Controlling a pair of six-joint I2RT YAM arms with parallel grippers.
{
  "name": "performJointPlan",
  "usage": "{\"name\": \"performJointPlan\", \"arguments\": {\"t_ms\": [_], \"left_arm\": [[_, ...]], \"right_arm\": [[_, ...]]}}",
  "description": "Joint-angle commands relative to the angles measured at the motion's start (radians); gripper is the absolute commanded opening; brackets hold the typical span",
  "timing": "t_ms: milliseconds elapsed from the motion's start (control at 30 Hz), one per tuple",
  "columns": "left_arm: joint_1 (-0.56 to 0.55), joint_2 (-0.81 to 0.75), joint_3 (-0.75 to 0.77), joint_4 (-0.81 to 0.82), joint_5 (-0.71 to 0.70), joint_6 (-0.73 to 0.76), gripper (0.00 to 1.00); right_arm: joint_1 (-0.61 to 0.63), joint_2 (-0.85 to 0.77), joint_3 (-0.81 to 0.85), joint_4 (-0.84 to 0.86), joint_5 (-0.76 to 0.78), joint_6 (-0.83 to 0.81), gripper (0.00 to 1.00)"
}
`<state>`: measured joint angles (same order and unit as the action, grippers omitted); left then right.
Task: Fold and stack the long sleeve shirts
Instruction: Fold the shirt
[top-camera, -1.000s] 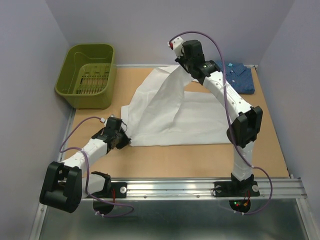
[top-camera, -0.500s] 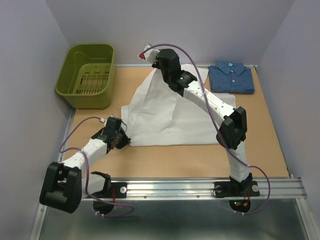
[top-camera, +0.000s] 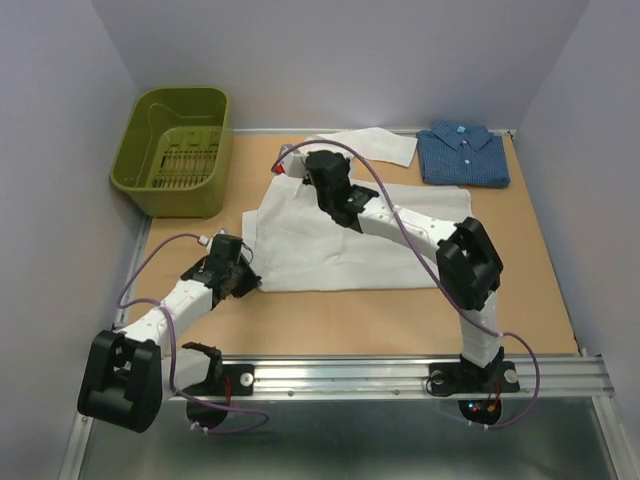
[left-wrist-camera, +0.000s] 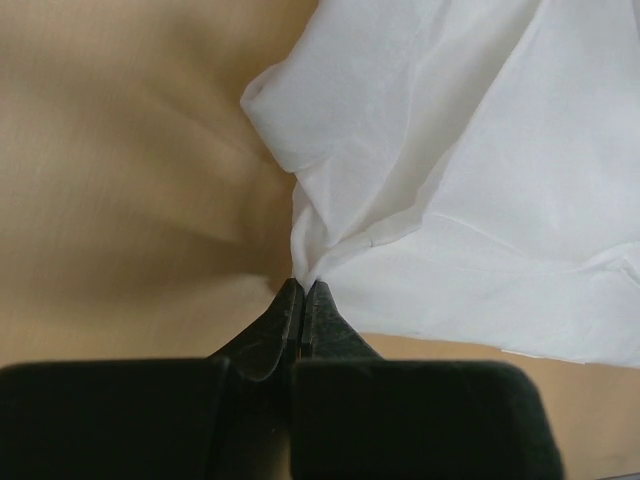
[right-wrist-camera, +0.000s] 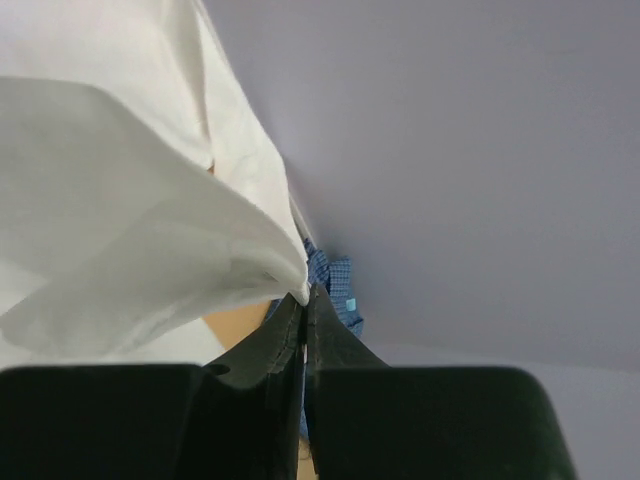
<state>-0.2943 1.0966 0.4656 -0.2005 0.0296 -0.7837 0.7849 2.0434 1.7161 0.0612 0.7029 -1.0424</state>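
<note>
White-cloth check: logged left gripper (left-wrist-camera: 303, 288) clenched on near-left corner of white shirt (top-camera: 320, 250), right gripper (right-wrist-camera: 305, 295) clenched on far-left fold. Noted blue shirt (top-camera: 462, 158) folded past far-right corner.

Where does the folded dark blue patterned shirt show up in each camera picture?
Top external: the dark blue patterned shirt lies folded, far right on the table.
Left wrist: not in it.
Right wrist: a sliver past the right gripper.
Shared landmark: the thin white cloth shirt.

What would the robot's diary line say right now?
left pincer: shut on white shirt corner | right pincer: shut on white shirt | blue shirt: folded, far right
</note>
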Motion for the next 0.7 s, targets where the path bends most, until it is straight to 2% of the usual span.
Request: {"name": "performJointPlan", "arguments": {"t_ms": [0,367,467,500,667], "left_arm": [[0.004,-0.024,-0.013,-0.008,-0.014,-0.005,0.00],[0.012,-0.066,-0.027,-0.005,-0.020,-0.026,0.00],[0.015,-0.089,-0.034,-0.007,-0.022,-0.040,0.00],[0.018,-0.101,-0.036,-0.010,-0.022,-0.045,0.00],[0.023,-0.152,-0.045,-0.016,-0.051,-0.078,0.00]], "right_arm": [[0.045,-0.208,-0.171,0.089,0.081,0.031,0.04],[0.138,-0.593,-0.708,0.069,0.256,0.130,0.11],[0.163,-0.663,-0.804,0.010,0.291,0.235,0.13],[0.168,-0.707,-0.817,-0.057,0.287,0.318,0.15],[0.180,-0.796,-0.836,-0.325,0.202,0.586,0.31]]}}
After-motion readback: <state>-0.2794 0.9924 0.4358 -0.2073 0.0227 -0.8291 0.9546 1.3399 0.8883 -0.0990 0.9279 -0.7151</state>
